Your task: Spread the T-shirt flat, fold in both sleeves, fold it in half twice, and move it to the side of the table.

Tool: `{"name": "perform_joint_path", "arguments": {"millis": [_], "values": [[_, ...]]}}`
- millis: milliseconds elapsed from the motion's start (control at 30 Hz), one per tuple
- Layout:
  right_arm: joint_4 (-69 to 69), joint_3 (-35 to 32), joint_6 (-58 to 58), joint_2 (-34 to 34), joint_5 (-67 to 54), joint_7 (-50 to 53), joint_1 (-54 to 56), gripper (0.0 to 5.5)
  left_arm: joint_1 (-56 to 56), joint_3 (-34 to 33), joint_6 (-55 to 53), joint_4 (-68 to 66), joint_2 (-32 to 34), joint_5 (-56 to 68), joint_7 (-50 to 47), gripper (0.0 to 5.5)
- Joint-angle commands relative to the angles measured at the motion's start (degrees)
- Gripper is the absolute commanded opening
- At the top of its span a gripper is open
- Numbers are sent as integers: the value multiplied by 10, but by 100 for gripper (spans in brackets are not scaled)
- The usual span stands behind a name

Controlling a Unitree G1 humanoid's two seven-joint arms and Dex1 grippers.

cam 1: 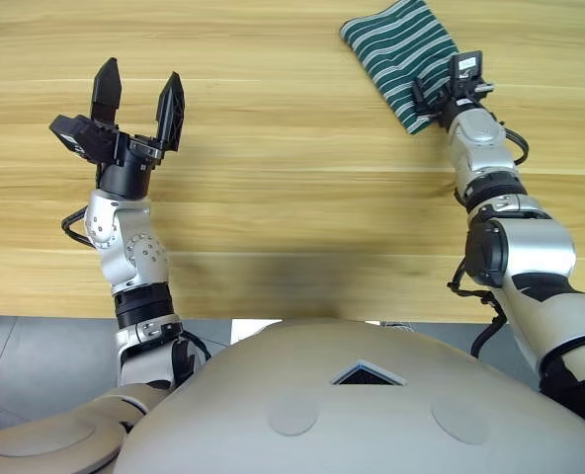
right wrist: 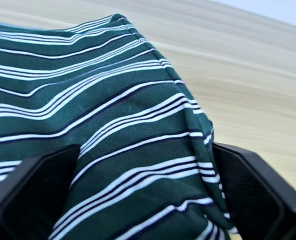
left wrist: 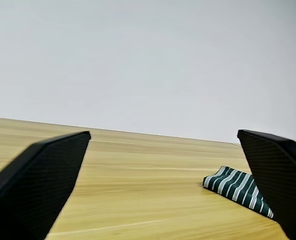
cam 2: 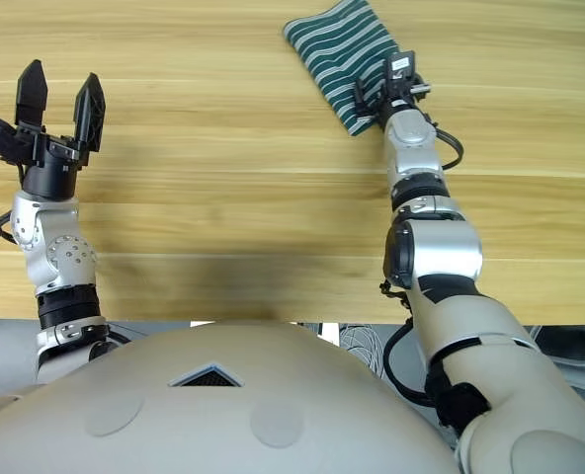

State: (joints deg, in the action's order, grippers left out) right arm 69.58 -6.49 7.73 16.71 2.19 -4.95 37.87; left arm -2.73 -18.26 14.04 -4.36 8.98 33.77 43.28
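T-shirt (cam 1: pixel 396 49), soft and limp, folded at one o'clock: pinch its thick corner. Left gripper (cam 1: pixel 140 74) jaws gape; right gripper (cam 1: pixel 449 87): open too.

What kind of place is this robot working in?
Likely an indoor lab or workroom: a broad wooden table with a plain white wall behind, grey floor tiles below its near edge, and a folded striped T-shirt on it.

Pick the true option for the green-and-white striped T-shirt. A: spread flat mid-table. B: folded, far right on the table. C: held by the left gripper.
B: the green-and-white striped T-shirt lies folded far right on the wooden table, at the right gripper; the left gripper is open, empty.
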Motion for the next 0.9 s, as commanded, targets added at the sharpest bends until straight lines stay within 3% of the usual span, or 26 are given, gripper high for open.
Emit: {"name": "perform_joint_path", "arguments": {"millis": [33, 367, 533, 667, 900], "values": [[58, -35, -41, 45, -16, 47, -86, 461, -12, -1, -1, 15, 0, 9, -2, 540], [41, -67, 29, 32, -44, 55, -126, 461, -26, 1, -11, 25, 9, 18, -3, 540], [-11, -95, 127, 82, -48, 131, -119, 461, -13, 4, -16, 14, 13, 16, 1, 540], [-128, -122, 238, 150, -24, 210, -113, 461, -10, 6, -18, 16, 13, 15, 0, 540], [-195, -103, 315, 113, -75, 81, -106, 461, 29, 13, 20, -7, 3, -20, -28, 540]]}}
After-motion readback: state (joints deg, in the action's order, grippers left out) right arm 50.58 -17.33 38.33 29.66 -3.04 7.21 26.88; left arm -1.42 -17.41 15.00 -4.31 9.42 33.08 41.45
